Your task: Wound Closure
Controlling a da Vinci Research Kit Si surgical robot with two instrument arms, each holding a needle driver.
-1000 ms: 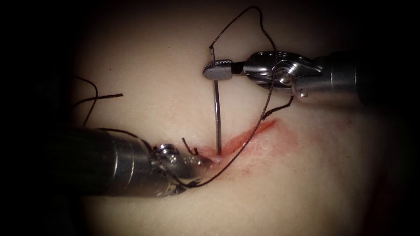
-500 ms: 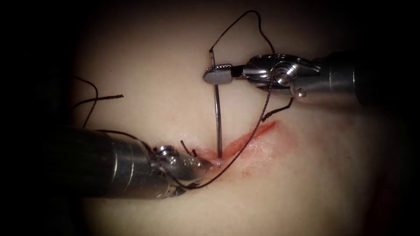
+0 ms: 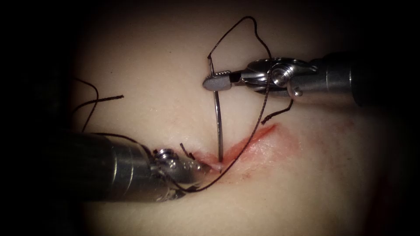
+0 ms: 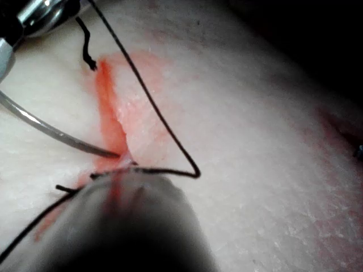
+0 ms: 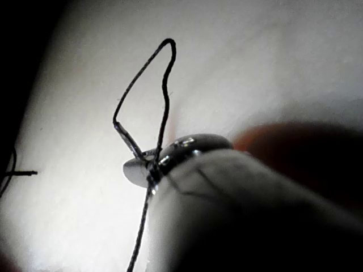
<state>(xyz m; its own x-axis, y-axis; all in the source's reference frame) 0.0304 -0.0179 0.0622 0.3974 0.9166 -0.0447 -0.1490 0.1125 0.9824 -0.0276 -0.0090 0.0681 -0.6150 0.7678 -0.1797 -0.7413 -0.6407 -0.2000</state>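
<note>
Meanwhile, the right gripper (image 3: 215, 81) is clamping the needle (image 3: 218, 126) near its thread end, holding it almost upright above the tissue (image 3: 144, 57). The needle's tip is sitting in the cut (image 3: 245, 144), at its left part, just beside the left gripper (image 3: 204, 166). Whether the left gripper's jaws are open or closed cannot be told; its tip is resting at the cut's left end, next to a short cut end (image 3: 186, 150) of thread. The thread (image 3: 258, 39) is looping up from the needle's end, dropping across the right gripper's wrist, crossing the cut and running over the left gripper.

Risk, as a judgement: with the thread draped over the right wrist, any turn of that wrist could snag or tighten the loop and drag the needle off line; held so far from the tip, the needle could also twist in the jaws and tear the cut's edge.

Compared with a second ago, the right gripper has rolled slightly and shifted down, and the loop is standing slightly lower; the tip remains in the cut.
</note>
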